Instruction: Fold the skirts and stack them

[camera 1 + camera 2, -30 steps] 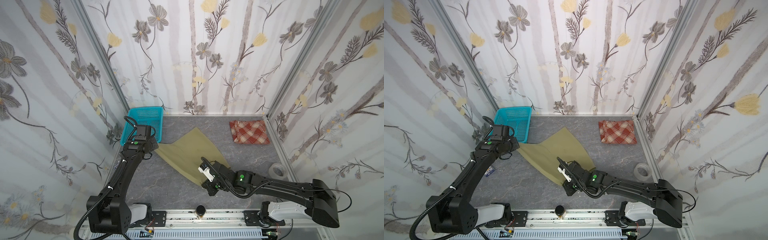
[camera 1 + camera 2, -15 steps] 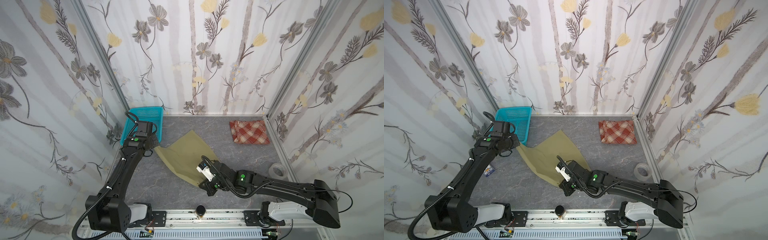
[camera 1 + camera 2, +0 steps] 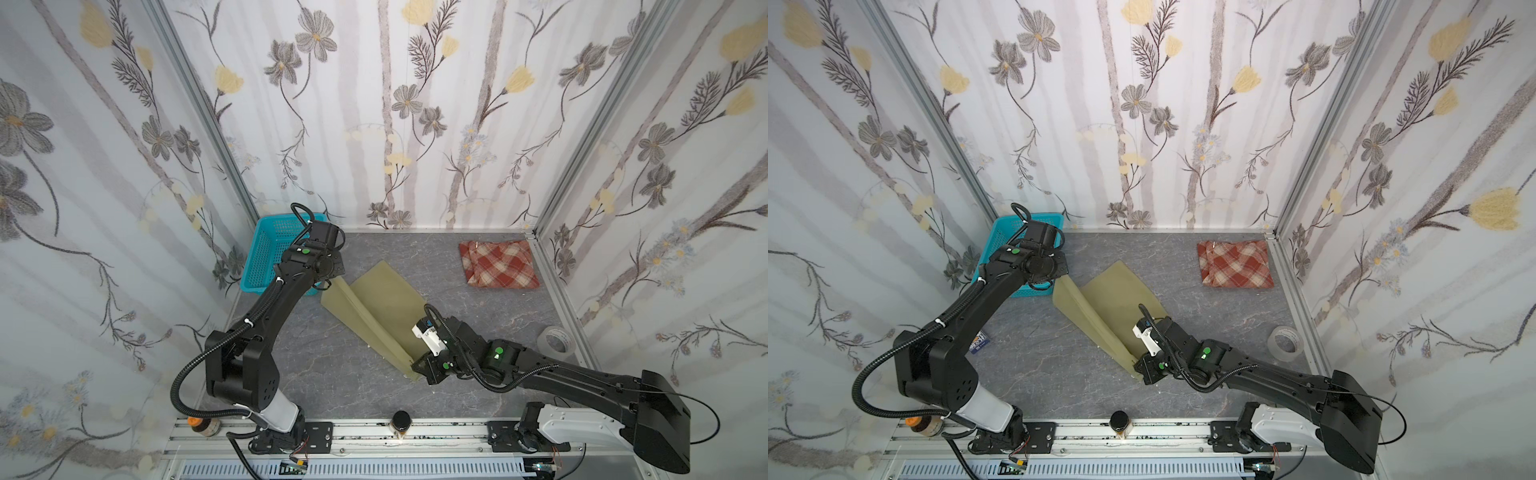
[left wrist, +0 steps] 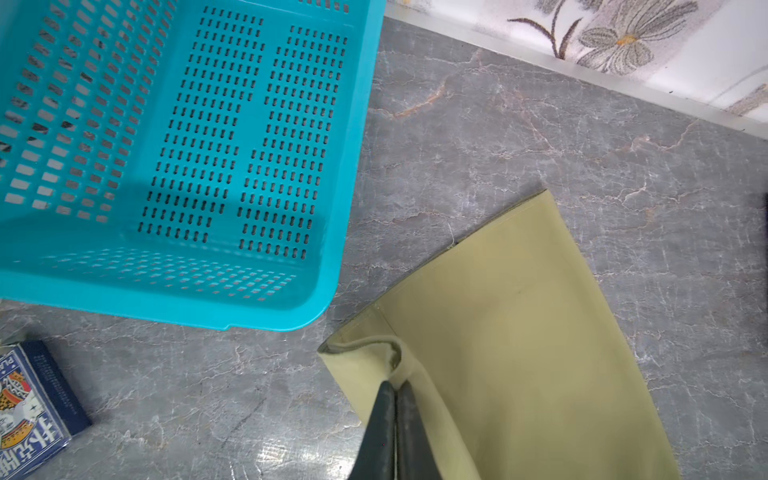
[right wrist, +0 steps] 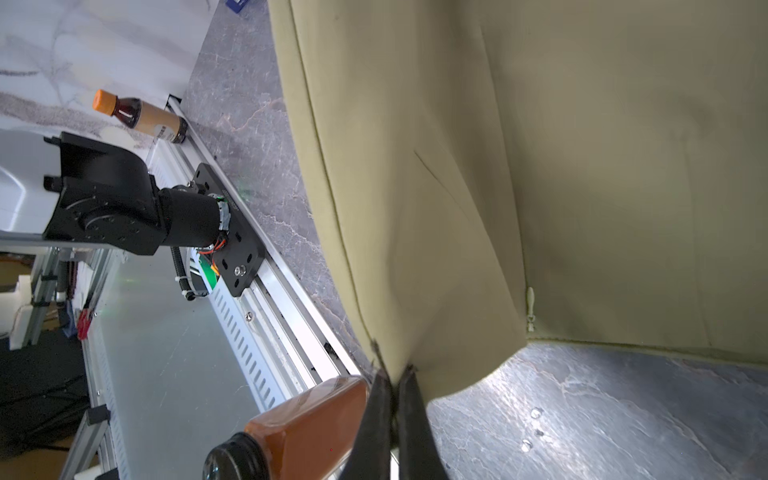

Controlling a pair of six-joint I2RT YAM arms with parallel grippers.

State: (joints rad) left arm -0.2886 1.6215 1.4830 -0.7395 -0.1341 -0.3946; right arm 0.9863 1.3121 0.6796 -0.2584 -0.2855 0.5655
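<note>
Your left gripper (image 4: 395, 390) has its jaws pinched together on a hem corner of the olive-green skirt (image 3: 382, 303), at the cloth's far left end, just beside the near right corner of the turquoise basket (image 3: 259, 266). Your right gripper (image 5: 395, 382) is likewise clamped on the skirt's near corner, at its narrower end, close to the front rail. Between the two grips the skirt's left edge stands up in a long ridge, while the rest of the cloth lies spread on the grey table (image 3: 332, 374), around the middle. The plaid skirt (image 3: 498, 266) sits folded in the far right corner, well apart from the olive one and from both grippers. A blue card box (image 4: 29, 407) lies on the table near the basket, and a tape roll (image 3: 555, 338) rests by the right wall.
</note>
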